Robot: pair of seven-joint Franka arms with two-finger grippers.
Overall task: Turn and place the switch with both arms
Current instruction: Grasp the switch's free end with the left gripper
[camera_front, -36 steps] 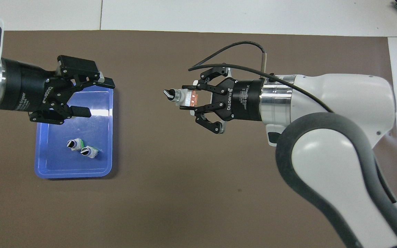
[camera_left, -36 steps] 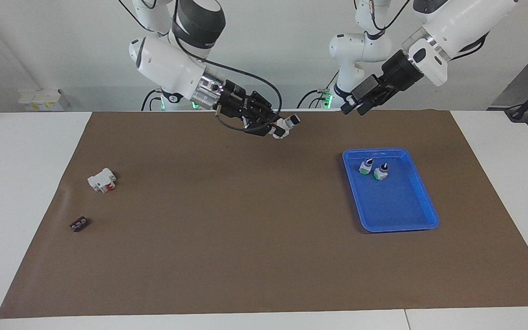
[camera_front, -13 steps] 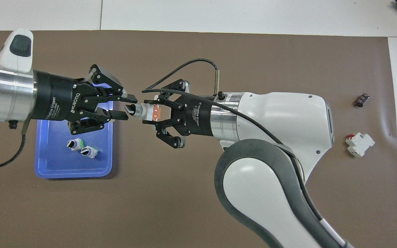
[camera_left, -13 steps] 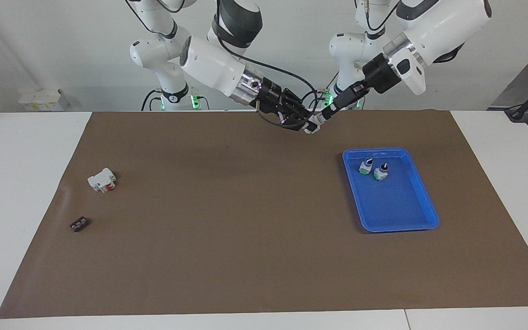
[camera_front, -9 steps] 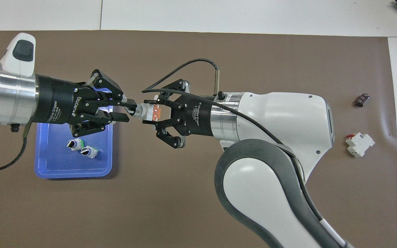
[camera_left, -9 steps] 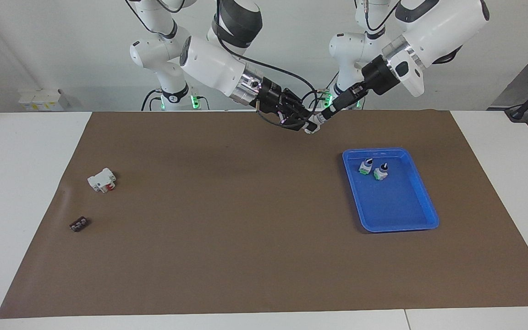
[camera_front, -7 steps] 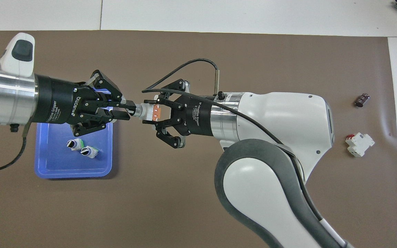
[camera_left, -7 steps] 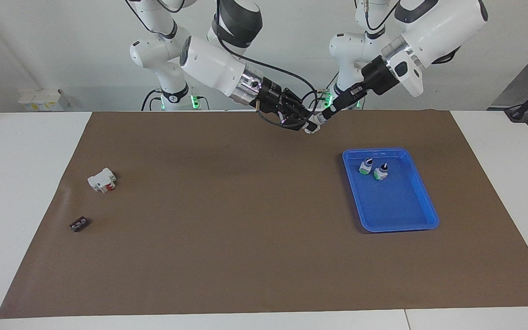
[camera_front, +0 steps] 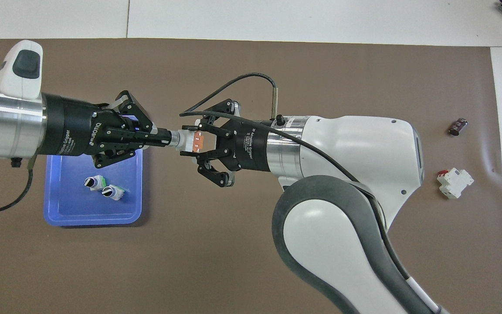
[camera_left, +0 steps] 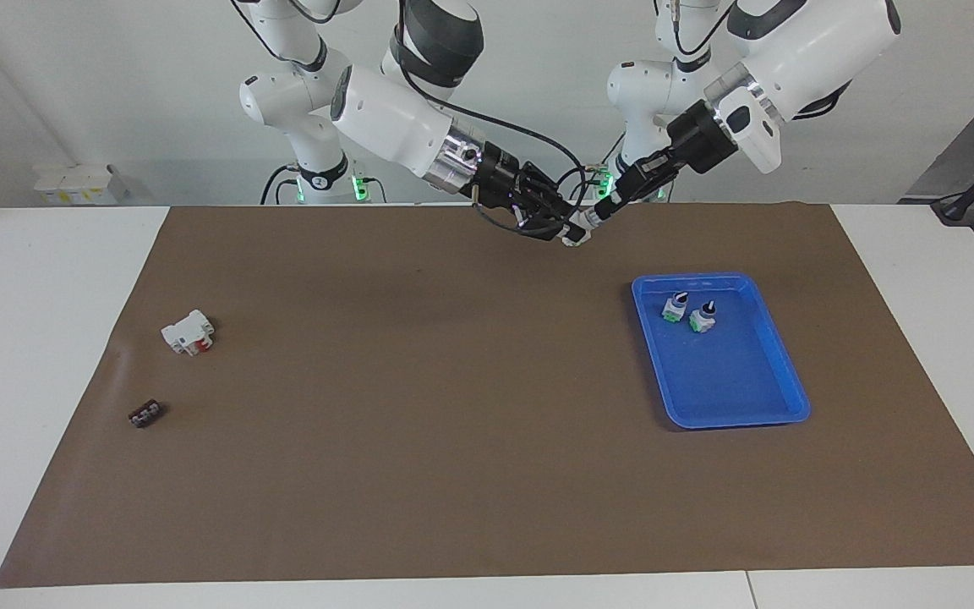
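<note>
You have the right gripper (camera_front: 190,141) clamped on the switch (camera_front: 186,141) body above the brown mat (camera_left: 453,440), near the blue tray (camera_front: 59,209); the left gripper (camera_front: 164,138) pinches its knob, fingertips nearly together.

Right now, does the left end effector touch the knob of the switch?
Touching. In the overhead view the left end effector has its fingertips closed on the knob of the switch, with no gap. The right end effector holds its body.
</note>
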